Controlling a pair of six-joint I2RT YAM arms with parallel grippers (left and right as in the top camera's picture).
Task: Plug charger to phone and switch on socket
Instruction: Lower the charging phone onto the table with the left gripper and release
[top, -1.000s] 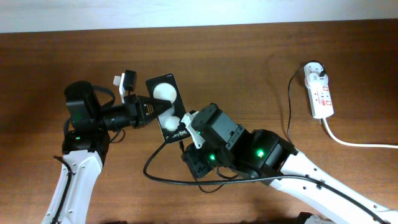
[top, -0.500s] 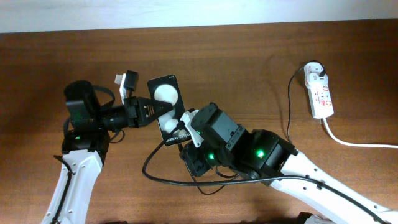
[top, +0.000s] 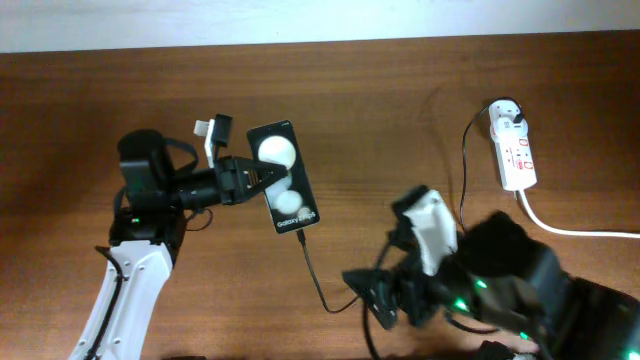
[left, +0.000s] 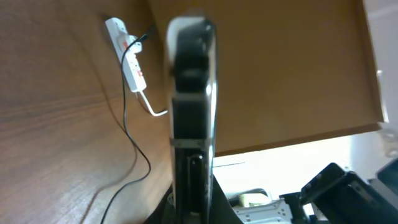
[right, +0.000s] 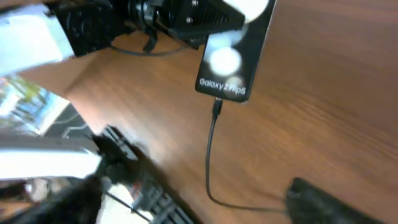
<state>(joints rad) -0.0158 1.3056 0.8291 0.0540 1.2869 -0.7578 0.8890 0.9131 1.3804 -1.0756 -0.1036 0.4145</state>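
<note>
Clamping Galaxy Z Flip5 phone in left gripper, charger tip seated at bottom edge; plugging seems done. Right gripper opening, blurred, lower right of phone. Next: laying phone flat on table.

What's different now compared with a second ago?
The right gripper drew back from the phone toward the near right edge, uncovering the charger, its tip in the phone's lower end. The left gripper carried the phone slightly rightward. Unchanged: the left gripper clamps the phone, and the socket lies at far right.
</note>
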